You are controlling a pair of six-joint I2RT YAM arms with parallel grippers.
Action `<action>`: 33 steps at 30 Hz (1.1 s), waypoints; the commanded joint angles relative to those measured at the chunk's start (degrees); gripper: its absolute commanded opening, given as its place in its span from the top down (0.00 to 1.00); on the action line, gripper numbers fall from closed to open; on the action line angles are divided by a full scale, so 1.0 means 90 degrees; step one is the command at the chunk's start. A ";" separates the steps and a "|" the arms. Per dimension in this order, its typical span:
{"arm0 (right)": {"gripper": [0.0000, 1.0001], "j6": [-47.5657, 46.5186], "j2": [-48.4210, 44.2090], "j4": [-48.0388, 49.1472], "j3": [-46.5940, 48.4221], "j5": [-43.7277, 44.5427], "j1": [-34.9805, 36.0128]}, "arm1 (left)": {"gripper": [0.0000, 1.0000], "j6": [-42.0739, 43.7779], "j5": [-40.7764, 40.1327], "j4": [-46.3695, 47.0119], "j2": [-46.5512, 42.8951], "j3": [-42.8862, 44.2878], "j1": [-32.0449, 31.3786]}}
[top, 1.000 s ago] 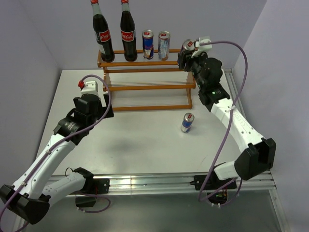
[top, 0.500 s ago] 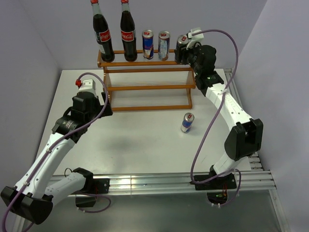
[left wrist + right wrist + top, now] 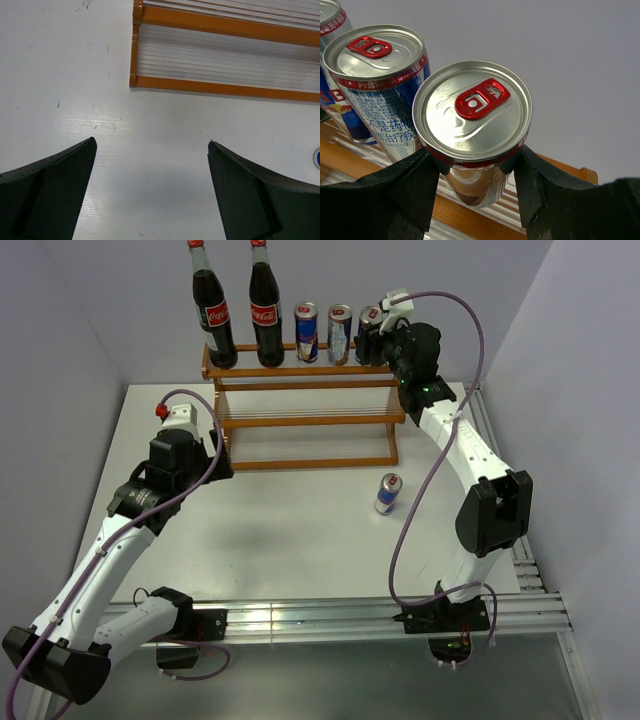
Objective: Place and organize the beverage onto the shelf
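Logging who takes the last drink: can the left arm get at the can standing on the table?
Probably yes: the can stands alone on the table, nothing between it and the open left hand, though it sits right of centre, so the stretch is uncertain.

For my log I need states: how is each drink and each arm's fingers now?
Two bottles: upright, capped, top tier.
Two cans: upright, unopened, top tier.
Third can: upright, gripped by right fingers beside them.
Fourth can: upright on table.
Left fingers: open, empty.
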 commanded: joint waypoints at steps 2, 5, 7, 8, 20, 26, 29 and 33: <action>0.93 0.0129 -0.0026 0.0270 0.0338 0.0064 -0.0048 | 0.00 0.0114 0.0162 0.0235 -0.0005 0.0009 0.0035; 0.82 0.0119 -0.0016 0.0192 0.0376 0.0132 -0.0048 | 0.01 0.0115 0.0192 0.0235 0.0005 0.0009 0.0035; 0.71 0.0158 -0.0006 0.0055 0.0455 0.0230 -0.0048 | 0.01 0.0124 0.0202 0.0235 0.0014 0.0009 0.0044; 0.68 0.0158 -0.0006 0.0006 0.0474 0.0250 -0.0048 | 0.00 0.0124 0.0211 0.0235 0.0024 0.0009 0.0044; 0.30 0.0236 0.0092 -0.0404 0.0806 0.0289 -0.0058 | 0.00 0.0183 0.0455 0.0265 0.0044 0.0009 0.0074; 0.22 0.0217 0.0014 -0.0424 0.0748 0.0396 -0.0058 | 0.00 0.0232 0.0611 0.0245 0.0073 0.0028 0.0083; 0.21 0.0197 -0.0103 -0.0365 0.0631 0.0426 -0.0058 | 0.01 0.0241 0.0631 0.0235 0.0073 0.0028 0.0083; 0.02 0.0217 -0.0454 -0.0268 0.0271 0.0523 -0.0058 | 0.00 0.0251 0.0622 0.0226 0.0044 0.0048 0.0083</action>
